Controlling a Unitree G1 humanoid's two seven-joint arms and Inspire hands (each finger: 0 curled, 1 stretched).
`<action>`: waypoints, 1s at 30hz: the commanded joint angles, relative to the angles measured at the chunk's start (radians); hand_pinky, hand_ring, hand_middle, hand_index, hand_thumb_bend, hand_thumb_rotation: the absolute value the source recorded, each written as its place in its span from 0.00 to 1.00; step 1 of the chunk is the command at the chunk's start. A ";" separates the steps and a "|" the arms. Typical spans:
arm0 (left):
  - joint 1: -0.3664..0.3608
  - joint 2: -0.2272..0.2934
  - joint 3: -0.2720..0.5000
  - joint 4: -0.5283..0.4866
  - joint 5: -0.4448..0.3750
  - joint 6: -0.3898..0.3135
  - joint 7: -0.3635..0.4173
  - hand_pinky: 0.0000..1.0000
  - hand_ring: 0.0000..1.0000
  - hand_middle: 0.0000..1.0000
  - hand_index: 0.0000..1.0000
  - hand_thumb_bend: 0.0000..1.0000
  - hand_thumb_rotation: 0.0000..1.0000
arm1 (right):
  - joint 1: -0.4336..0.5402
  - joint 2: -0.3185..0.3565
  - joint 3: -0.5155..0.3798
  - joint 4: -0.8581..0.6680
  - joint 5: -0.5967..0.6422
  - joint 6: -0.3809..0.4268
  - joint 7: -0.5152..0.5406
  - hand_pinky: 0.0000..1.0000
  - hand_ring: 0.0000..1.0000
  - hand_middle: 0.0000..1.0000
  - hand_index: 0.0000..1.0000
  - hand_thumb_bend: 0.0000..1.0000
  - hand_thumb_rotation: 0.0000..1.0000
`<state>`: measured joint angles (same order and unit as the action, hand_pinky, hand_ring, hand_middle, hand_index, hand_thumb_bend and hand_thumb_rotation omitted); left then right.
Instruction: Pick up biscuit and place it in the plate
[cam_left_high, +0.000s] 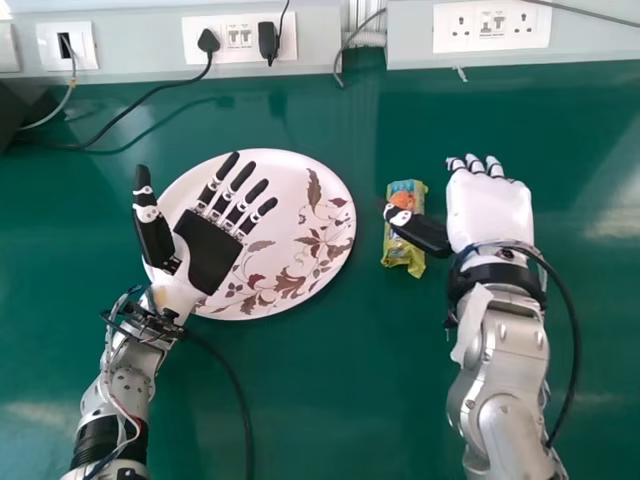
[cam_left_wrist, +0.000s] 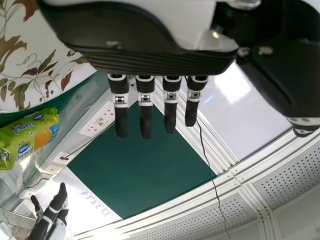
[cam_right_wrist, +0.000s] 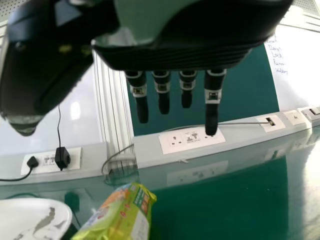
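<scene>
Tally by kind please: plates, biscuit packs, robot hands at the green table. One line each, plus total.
Plate: 1
Biscuit pack: 1
Robot hands: 2 (left robot hand, right robot hand)
Total: 4

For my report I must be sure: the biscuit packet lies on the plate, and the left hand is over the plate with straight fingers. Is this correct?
Not quite. The head view shows the biscuit packet lying on the green table, beside the plate. The left hand is indeed over the plate, fingers straight.
</scene>
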<state>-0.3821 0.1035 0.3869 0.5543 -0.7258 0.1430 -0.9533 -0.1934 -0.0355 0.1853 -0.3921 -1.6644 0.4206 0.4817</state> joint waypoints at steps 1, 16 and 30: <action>-0.002 -0.001 -0.003 -0.005 0.003 0.001 0.002 0.74 0.81 0.89 0.93 1.00 0.60 | -0.020 -0.006 0.003 0.024 -0.007 0.010 0.017 0.70 0.90 0.99 0.91 1.00 0.52; -0.007 -0.003 -0.005 0.002 -0.001 0.012 -0.001 0.72 0.81 0.89 0.92 1.00 0.64 | -0.079 -0.025 0.007 0.135 0.039 0.053 -0.009 0.71 0.91 1.00 0.91 1.00 0.50; -0.012 -0.006 -0.001 0.017 0.003 -0.002 -0.002 0.70 0.80 0.88 0.91 1.00 0.67 | -0.120 -0.039 0.044 0.229 0.101 0.088 -0.073 0.70 0.91 0.99 0.90 1.00 0.51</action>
<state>-0.3883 0.0948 0.3853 0.5607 -0.7252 0.1461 -0.9476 -0.3012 -0.0743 0.2207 -0.1746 -1.5764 0.5014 0.4294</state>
